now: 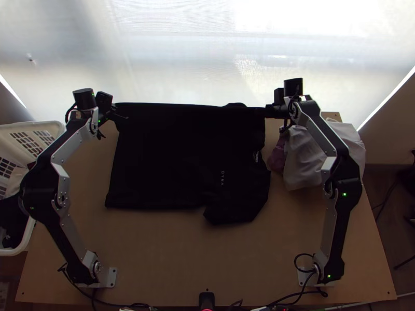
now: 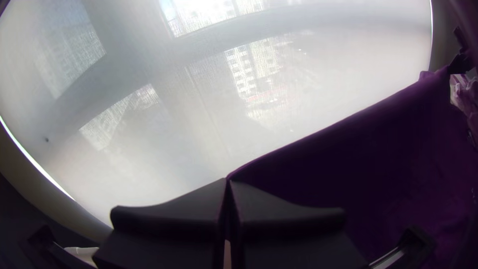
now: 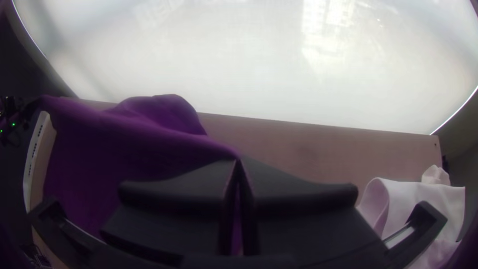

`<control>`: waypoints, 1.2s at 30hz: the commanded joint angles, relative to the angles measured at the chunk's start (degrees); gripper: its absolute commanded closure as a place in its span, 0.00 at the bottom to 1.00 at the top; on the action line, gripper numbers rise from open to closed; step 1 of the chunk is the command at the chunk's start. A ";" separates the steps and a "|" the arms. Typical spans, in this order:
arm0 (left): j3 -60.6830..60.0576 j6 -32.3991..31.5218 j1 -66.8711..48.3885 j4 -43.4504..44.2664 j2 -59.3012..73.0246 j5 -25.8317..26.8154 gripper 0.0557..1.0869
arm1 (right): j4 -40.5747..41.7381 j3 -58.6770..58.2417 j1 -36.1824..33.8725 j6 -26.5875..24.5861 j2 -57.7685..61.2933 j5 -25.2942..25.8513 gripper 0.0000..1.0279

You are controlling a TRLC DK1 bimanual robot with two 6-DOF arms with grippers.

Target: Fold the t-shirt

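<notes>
The black t-shirt (image 1: pixel 187 155) lies across the middle of the table, its far edge pulled straight between the two grippers and one sleeve at the near right. At its far left corner is my left gripper (image 1: pixel 115 112); my right gripper (image 1: pixel 268 111) is at the far right corner. In the left wrist view, my left gripper (image 2: pixel 228 183) is shut on a corner of the shirt (image 2: pixel 358 164), which looks purple there. The right wrist view has my right gripper (image 3: pixel 238 163) shut on the shirt's edge (image 3: pixel 124 144), with a loose fold beyond it.
A white and a mauve cloth (image 1: pixel 303 160) lie bunched at the table's right, under the right arm. A white basket (image 1: pixel 44 127) with things in it stands at the left edge. Bare table (image 1: pixel 207 259) lies on the near side of the shirt, and a bright window is behind.
</notes>
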 commanded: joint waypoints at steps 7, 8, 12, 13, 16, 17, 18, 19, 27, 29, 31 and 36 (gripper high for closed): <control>2.28 0.47 -0.14 -0.59 6.14 -1.03 0.96 | -3.65 5.07 0.41 1.37 5.58 0.81 0.97; 2.10 0.47 -0.14 -0.86 6.14 -1.03 0.96 | -4.18 4.99 0.50 1.46 5.50 0.81 0.97; -0.18 0.56 -0.14 -1.91 4.12 -0.94 0.96 | -6.02 3.84 0.68 2.60 3.03 0.81 0.97; -0.89 0.82 -0.14 -1.91 3.50 -0.94 0.96 | -6.46 3.40 0.85 2.69 2.24 0.81 0.97; -2.73 1.00 0.13 -1.91 1.83 -0.94 0.96 | -6.90 0.86 1.12 2.52 0.22 0.81 0.97; -3.35 1.00 0.21 -2.00 1.48 -0.94 0.96 | -6.90 0.15 1.12 2.43 -0.39 0.81 0.97; -3.96 1.44 0.21 -2.18 0.96 -0.94 0.96 | -6.90 -0.55 1.12 2.43 -1.01 0.81 0.97; -4.23 1.70 0.13 -2.97 0.43 -0.85 0.96 | -6.81 -1.17 1.03 2.52 -1.45 0.81 0.97; -10.38 6.89 -1.10 -3.85 -3.97 -0.85 0.96 | -6.81 -7.85 2.26 2.43 -4.26 0.81 0.97; -11.70 6.89 -0.84 -3.85 -5.20 -0.76 0.96 | -6.81 -9.52 2.87 2.60 -5.49 0.72 0.97; -12.93 7.15 -0.75 -3.93 -6.69 -0.50 0.96 | -6.81 -11.36 3.67 2.25 -6.81 0.81 0.97; -15.30 9.00 -0.40 -3.93 -9.85 -0.41 0.96 | -6.81 -15.05 4.72 1.73 -10.06 0.81 0.97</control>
